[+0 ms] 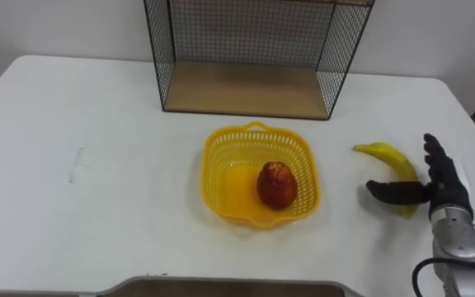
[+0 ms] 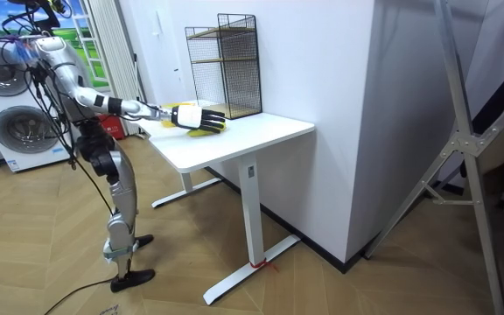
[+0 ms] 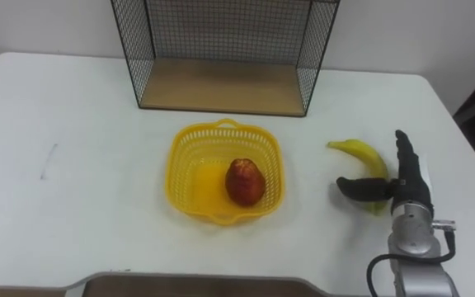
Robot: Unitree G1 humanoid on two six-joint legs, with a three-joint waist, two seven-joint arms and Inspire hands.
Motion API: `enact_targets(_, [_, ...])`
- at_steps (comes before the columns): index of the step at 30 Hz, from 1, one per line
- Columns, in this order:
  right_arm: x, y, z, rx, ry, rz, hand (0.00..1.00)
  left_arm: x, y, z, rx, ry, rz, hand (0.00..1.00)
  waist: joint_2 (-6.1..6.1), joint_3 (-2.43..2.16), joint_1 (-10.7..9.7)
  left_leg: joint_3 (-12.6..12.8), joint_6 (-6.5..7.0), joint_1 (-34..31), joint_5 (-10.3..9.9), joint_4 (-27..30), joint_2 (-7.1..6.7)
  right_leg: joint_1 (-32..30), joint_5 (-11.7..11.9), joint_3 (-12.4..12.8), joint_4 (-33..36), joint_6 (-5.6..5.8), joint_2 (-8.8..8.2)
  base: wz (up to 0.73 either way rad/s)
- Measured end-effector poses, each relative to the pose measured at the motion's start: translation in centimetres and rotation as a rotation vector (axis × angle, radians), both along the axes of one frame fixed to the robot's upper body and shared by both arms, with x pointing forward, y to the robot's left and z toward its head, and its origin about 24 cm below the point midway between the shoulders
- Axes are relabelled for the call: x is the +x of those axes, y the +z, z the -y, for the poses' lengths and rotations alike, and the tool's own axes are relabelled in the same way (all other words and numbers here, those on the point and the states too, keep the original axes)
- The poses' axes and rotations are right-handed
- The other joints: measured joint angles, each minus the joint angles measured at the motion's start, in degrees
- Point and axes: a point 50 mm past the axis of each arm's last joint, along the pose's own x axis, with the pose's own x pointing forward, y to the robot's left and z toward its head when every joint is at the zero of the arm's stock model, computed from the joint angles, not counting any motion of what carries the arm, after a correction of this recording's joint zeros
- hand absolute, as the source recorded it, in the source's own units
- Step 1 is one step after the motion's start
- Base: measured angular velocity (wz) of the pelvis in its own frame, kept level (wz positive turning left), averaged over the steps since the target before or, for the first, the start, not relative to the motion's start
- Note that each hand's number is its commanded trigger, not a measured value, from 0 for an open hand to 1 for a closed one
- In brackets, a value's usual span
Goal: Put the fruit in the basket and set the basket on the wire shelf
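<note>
Closest to the head camera, the robot's right hand (image 1: 444,186) hangs over the white table (image 1: 72,107), right of the yellow plastic lattice basket (image 1: 207,175). Its fingers (image 1: 433,155) are straight and close together, pointing away from the robot. The thumb is stretched wide toward the basket, across the near end of the curved yellow banana (image 1: 388,157). Nothing is curled round the fruit, and I cannot tell whether the thumb touches it. The wide fork looks like preparation for closing on that end. The banana lies on the table right of the basket, clearly apart from it. A round red fruit (image 1: 277,183) lies inside the basket, toward its right wall, so that part seems done. Beyond the basket stands the black wire shelf with a wooden floor (image 1: 237,91), its open front facing the basket, handy for setting it inside.
</note>
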Motion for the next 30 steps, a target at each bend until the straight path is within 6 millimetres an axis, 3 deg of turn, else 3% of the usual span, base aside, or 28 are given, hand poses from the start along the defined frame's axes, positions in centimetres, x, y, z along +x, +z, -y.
enact_targets(11, [-0.5, -0.6, 0.8, -0.015, 0.052, -0.076, 0.0, -0.3, 0.1, -0.4, 0.014, 0.033, -0.018, 0.0, 0.29, -0.5, 0.16, -1.07, -0.02, 1.22, 0.0, -0.09, -0.09, 1.61, -0.02, -1.29, 0.01, 0.04, -0.01, 0.04])
enact_targets(18, [-0.9, -1.1, 1.1, -0.009, 0.054, -0.114, 0.0, -0.7, 0.0, -0.4, 0.013, 0.042, -0.047, 0.0, 0.18, -0.42, 0.48, -2.25, -0.09, 0.66, 0.01, 1.05, -0.16, 2.17, -0.1, -2.56, -0.1, -0.06, 0.04, 0.07])
enact_targets(19, [-0.9, -1.2, 1.2, -0.011, 0.055, -0.117, 0.55, -0.7, 0.0, -0.4, 0.012, 0.044, -0.051, 0.0, 0.17, -0.42, 0.51, -2.29, -0.08, 0.62, 0.01, 1.13, -0.16, 2.17, -0.1, -2.57, -0.1, -0.06, 0.04, 0.05])
enact_targets(20, [-0.9, -1.2, 1.3, -0.017, 0.059, -0.122, 0.67, -0.8, 0.0, -0.4, 0.006, 0.045, -0.057, 0.0, 0.16, -0.43, 0.56, -2.34, -0.08, 0.49, 0.01, 1.38, -0.18, 2.16, -0.1, -2.59, -0.09, -0.06, 0.04, 0.0])
enact_targets(21, [-0.9, -1.2, 1.3, -0.025, 0.067, -0.129, 1.0, -0.7, -0.1, -0.4, 0.003, 0.045, -0.058, 0.0, 0.14, -0.43, 0.57, -2.43, -0.08, 0.38, 0.01, 1.52, -0.2, 2.13, -0.1, -2.59, -0.08, -0.06, 0.05, 0.0])
enact_targets(30, [-1.0, -0.8, 3.2, -0.112, 0.045, -0.175, 1.0, -0.2, -0.1, -0.4, 0.005, 0.037, -0.045, 0.0, -0.56, -0.6, 0.5, -2.82, -0.07, 0.22, 0.01, 1.69, -0.28, 2.22, -0.14, -2.75, -0.1, -0.06, 0.08, 0.0])
